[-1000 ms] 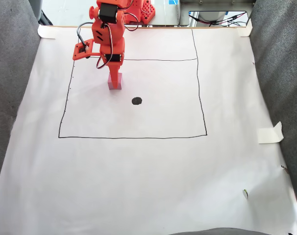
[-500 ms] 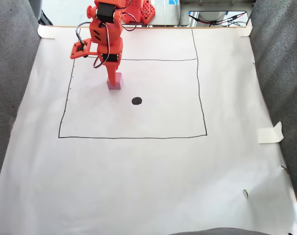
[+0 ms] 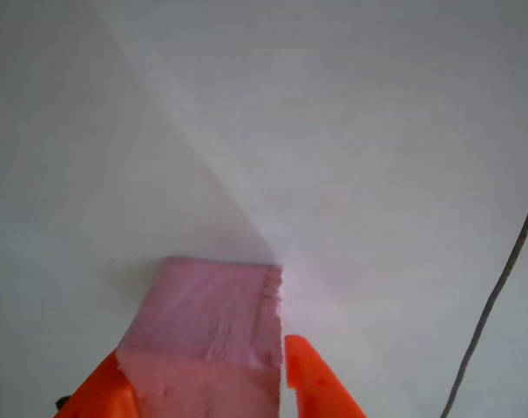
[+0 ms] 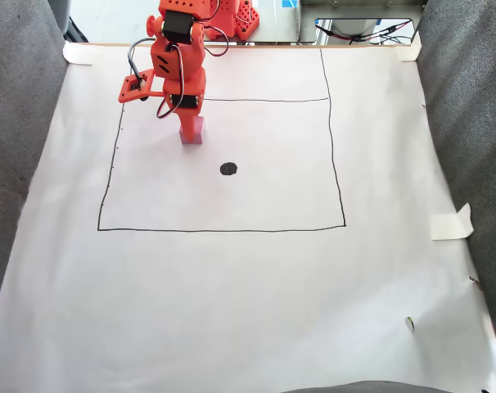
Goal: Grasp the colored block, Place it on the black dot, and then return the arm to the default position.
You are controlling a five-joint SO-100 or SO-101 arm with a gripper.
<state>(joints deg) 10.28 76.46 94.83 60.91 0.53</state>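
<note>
Sitting between pincer (image 3: 203, 383) fingers: pink block (image 3: 213, 318)

Bright, even daylight — fixed view sharp, the other view soft and blurred.

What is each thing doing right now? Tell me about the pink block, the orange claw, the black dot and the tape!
pink block: between the two orange fingers, apart from the dot.
gripper: closing on the pink block.
black dot: bare, nothing on it.
white paper sheet: flat, marked with a black rectangle.
piece of tape: on the sheet's right edge, one end curling up.
</note>
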